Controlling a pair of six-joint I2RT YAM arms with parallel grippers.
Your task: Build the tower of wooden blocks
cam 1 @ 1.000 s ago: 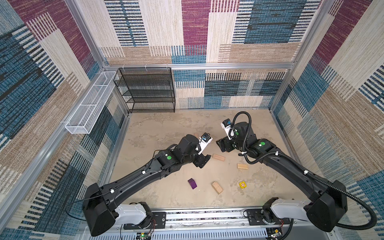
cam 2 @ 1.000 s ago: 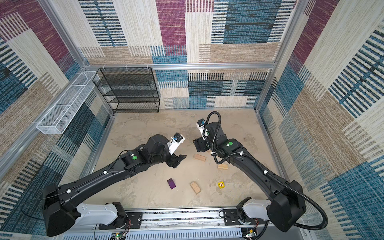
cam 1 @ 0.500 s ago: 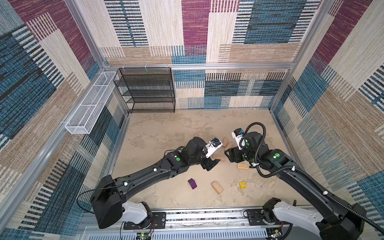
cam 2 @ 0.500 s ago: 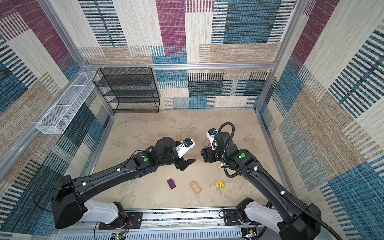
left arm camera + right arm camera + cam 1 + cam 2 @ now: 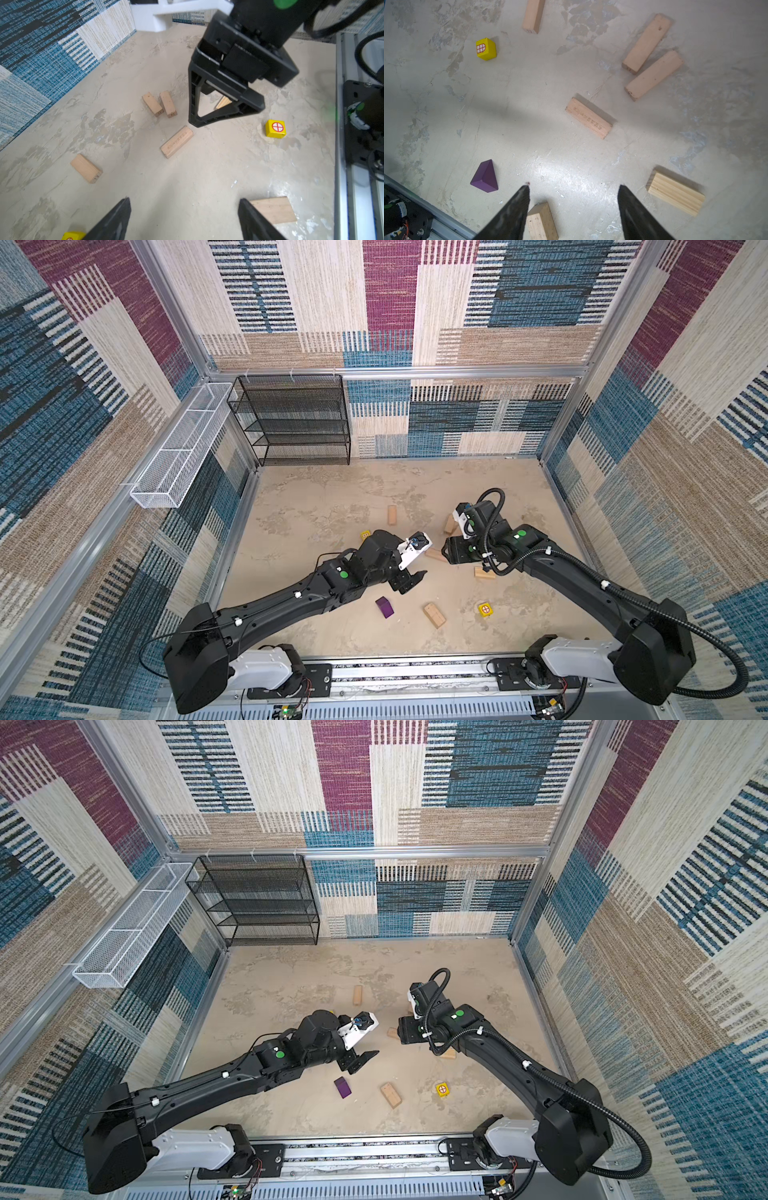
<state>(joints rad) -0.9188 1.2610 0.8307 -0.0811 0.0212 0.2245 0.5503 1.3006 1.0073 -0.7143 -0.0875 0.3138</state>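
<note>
While tan rectangular wooden bricks [image 5: 588,118] lie scattered, unstacked, left gripper [image 5: 184,199] has fingers apart, empty. Right gripper [image 5: 573,186]: fingers apart, empty.

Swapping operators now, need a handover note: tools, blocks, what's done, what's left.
Left tool: open, empty, above the floor.
Right tool: jaws apart, empty, near the engraved brick.
Blocks: six bricks lie flat on the floor, none stacked; one pair lies side by side. Two yellow cubes and the purple roof sit apart.
Done: nothing built.
Left: the whole tower.
</note>
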